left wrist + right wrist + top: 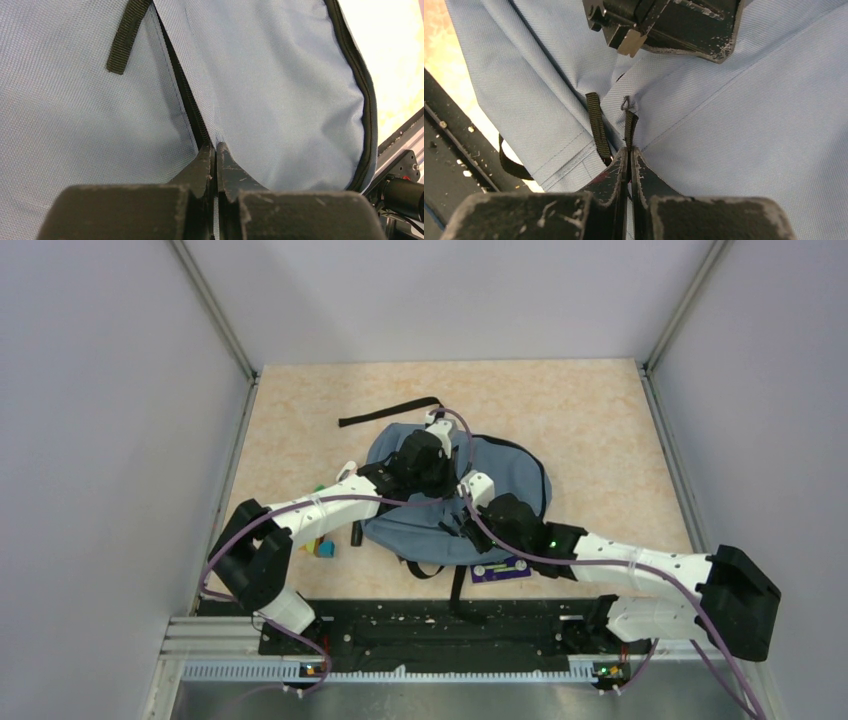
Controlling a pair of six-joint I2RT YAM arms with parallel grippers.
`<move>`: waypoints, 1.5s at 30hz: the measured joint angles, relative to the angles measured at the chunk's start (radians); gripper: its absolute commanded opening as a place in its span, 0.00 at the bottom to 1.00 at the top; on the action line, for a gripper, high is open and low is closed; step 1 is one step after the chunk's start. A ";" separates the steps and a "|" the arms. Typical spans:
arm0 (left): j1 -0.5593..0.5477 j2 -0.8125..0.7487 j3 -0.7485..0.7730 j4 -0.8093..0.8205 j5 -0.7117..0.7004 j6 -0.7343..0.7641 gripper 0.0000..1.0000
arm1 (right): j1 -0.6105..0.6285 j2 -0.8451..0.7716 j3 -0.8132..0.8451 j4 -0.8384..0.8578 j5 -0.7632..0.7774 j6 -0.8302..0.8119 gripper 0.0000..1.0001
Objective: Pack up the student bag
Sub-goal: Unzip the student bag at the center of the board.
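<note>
Left gripper (435,480), overhead view: clenched, set low over the middle of the student bag (515,475). Reaches there from the near-left base, forward and to the right. Right gripper (468,525): likewise clenched, brought in leftward from the near-right base, tips just beside the left ones. Bag position: flat at the centre of the table (600,420), with one black strap (390,412) trailing toward the far side. Small coloured blocks (322,545) near the bag's left edge; flat purple item (500,568) at its near edge. Bag interior: cannot tell, hidden.

Left wrist view: fingertips pressed together on a pucker of blue-grey fabric right at the black zip (186,97). Black webbing tab (125,35) lying on the fabric at upper left; black piping (361,80) along the bag's rim at right.

Right wrist view: clamped on the black zip pull (629,125), which hangs from the metal slider (625,103). Second webbing strip (596,125) just left of the pull. Left gripper body directly ahead at the top, down on the same fabric.
</note>
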 measured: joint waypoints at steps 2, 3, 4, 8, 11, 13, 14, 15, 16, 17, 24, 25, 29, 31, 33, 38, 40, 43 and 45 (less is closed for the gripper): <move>0.000 0.000 0.000 0.000 -0.003 0.000 0.00 | 0.006 0.000 0.000 0.000 0.023 0.006 0.00; 0.000 0.000 0.000 0.001 -0.005 0.000 0.00 | 0.008 -0.001 0.000 0.000 0.030 0.006 0.00; 0.000 0.000 0.000 0.001 -0.007 0.001 0.00 | 0.011 -0.004 -0.002 0.000 0.044 0.009 0.00; 0.001 0.000 0.000 0.003 -0.013 0.006 0.00 | 0.016 -0.037 -0.011 -0.001 0.085 0.023 0.00; 0.002 0.000 0.000 0.011 -0.021 0.013 0.00 | 0.016 -0.074 -0.026 -0.002 0.124 0.038 0.00; 0.003 0.000 0.000 0.019 -0.024 0.021 0.00 | 0.016 -0.092 -0.037 0.003 0.149 0.050 0.00; 0.003 0.000 0.000 0.023 -0.026 0.026 0.00 | 0.016 -0.100 -0.043 0.004 0.164 0.054 0.00; 0.003 0.000 0.000 0.027 -0.027 0.032 0.00 | 0.016 -0.108 -0.050 0.006 0.178 0.060 0.00; 0.003 0.000 0.000 0.031 -0.027 0.036 0.00 | 0.016 -0.114 -0.057 0.006 0.191 0.067 0.00; 0.003 0.000 0.000 0.033 -0.028 0.040 0.00 | 0.016 -0.119 -0.063 0.008 0.199 0.073 0.00; 0.003 0.000 -0.002 0.049 -0.066 0.066 0.00 | 0.016 -0.127 -0.069 0.006 0.273 0.094 0.00; 0.003 -0.001 -0.004 0.053 -0.073 0.070 0.00 | 0.016 -0.127 -0.069 0.004 0.288 0.097 0.00; 0.003 -0.004 -0.009 0.063 -0.093 0.087 0.00 | 0.016 -0.127 -0.069 -0.018 0.351 0.127 0.00; 0.003 -0.004 -0.011 0.068 -0.106 0.092 0.00 | 0.016 -0.132 -0.069 -0.027 0.378 0.141 0.00; 0.003 -0.004 -0.015 0.074 -0.113 0.095 0.00 | 0.016 -0.143 -0.069 -0.031 0.404 0.157 0.00; 0.003 -0.004 -0.025 0.090 -0.131 0.109 0.00 | 0.017 -0.165 -0.069 -0.060 0.502 0.201 0.00; 0.003 -0.004 -0.032 0.102 -0.132 0.113 0.00 | 0.017 -0.168 -0.069 -0.069 0.539 0.210 0.00; 0.004 -0.004 -0.051 0.131 -0.131 0.119 0.00 | 0.017 -0.168 -0.069 -0.072 0.581 0.217 0.00; 0.004 -0.006 -0.068 0.152 -0.129 0.130 0.00 | 0.018 -0.165 -0.068 -0.083 0.612 0.230 0.00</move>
